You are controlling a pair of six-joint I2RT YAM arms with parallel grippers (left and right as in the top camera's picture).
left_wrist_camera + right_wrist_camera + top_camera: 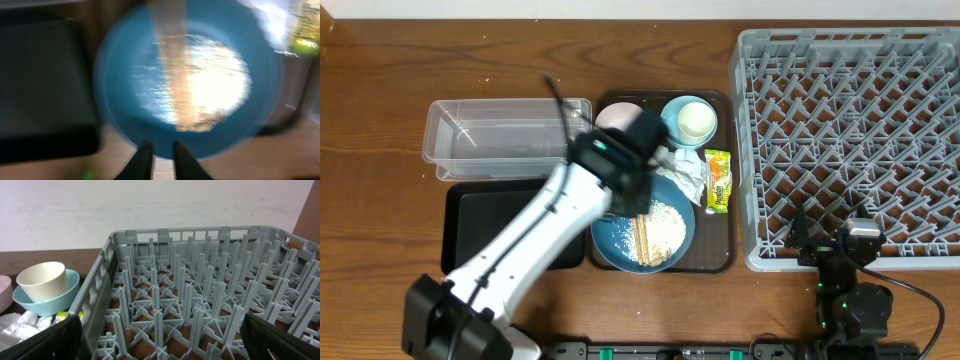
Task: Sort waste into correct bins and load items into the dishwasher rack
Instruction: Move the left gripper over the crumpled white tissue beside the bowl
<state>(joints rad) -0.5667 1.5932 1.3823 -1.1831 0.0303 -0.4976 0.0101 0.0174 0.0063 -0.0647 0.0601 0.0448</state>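
Note:
The dark-blue dish point(610, 245) holds white rice point(665, 228) and wooden chopsticks point(642, 240) on the brown tray. My left gripper point(620, 178) hovers above its upper left part. In the blurred left wrist view the fingers point(160, 155) are nearly together and empty, over the dish's point(115, 100) near rim. The crumpled napkin point(685, 172) and yellow-green wrapper point(718, 180) lie right of the dish. The white cup point(695, 120) sits in the light-blue bowl point(672, 112). A pale bowl point(615, 115) lies beside it. My right gripper point(160, 340) is open and empty at the grey rack's point(855, 140) near wall.
The clear tub point(500, 135) stands left of the brown tray point(725, 255). The black tray point(485, 225) lies in front of the tub, partly under my left arm. The rack point(200, 305) fills the right side of the table.

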